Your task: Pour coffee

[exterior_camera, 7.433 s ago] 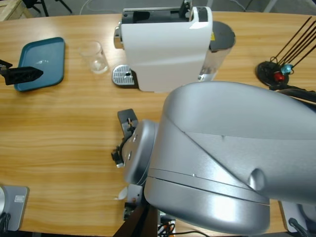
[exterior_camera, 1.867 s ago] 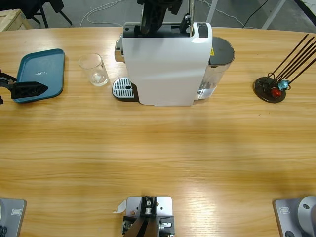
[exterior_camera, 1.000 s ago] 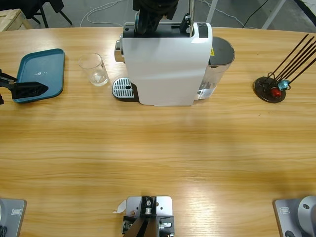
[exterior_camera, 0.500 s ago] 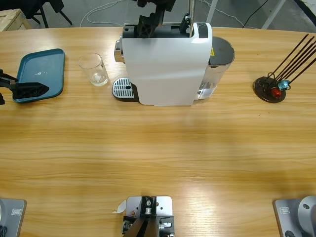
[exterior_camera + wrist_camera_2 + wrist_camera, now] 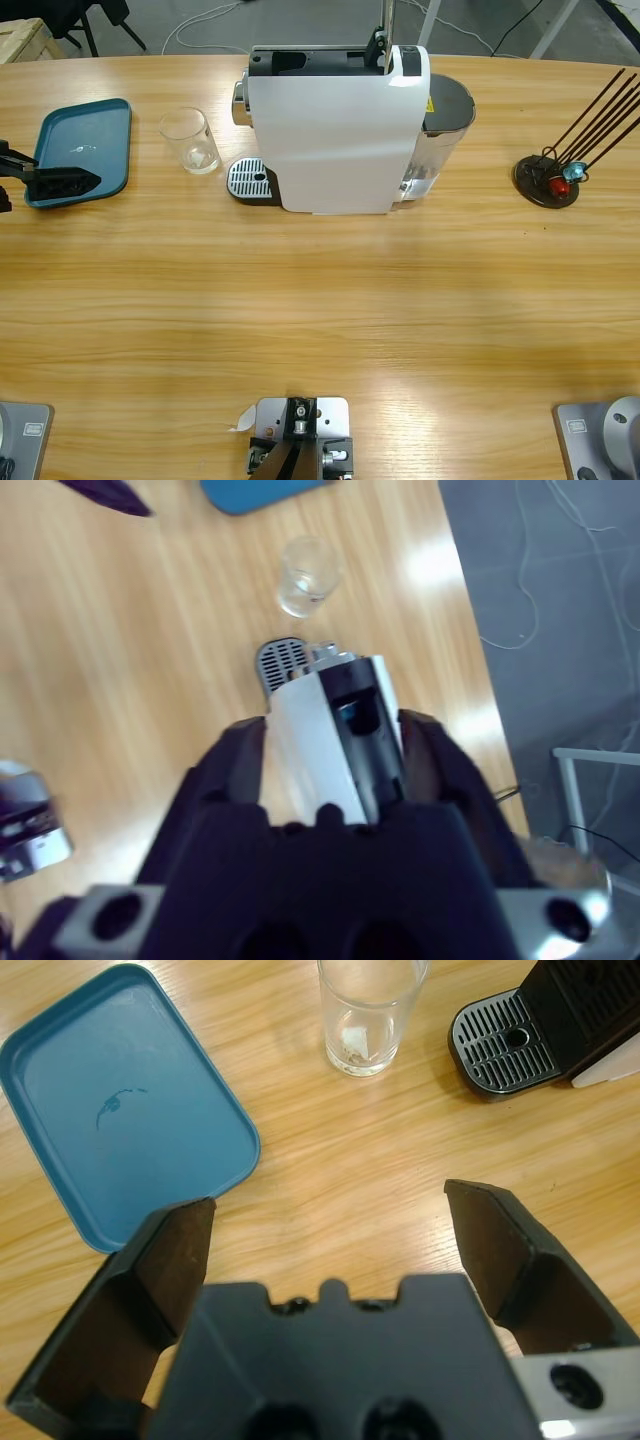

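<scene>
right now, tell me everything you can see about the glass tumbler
The glass tumbler is small, clear and straight-sided with a thick base. It stands upright on the wooden table, between the teal tray and the coffee machine's perforated drip tray, beside that tray rather than on it. It looks nearly empty; the left wrist view shows only a pale patch near the bottom. Nothing touches it: the left hand is open and short of it, and the right hand is high above the machine.

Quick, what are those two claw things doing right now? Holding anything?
Left gripper: open, holding nothing, above the table near the blue tray.
Right gripper: open, holding nothing, high above the coffee machine.
</scene>
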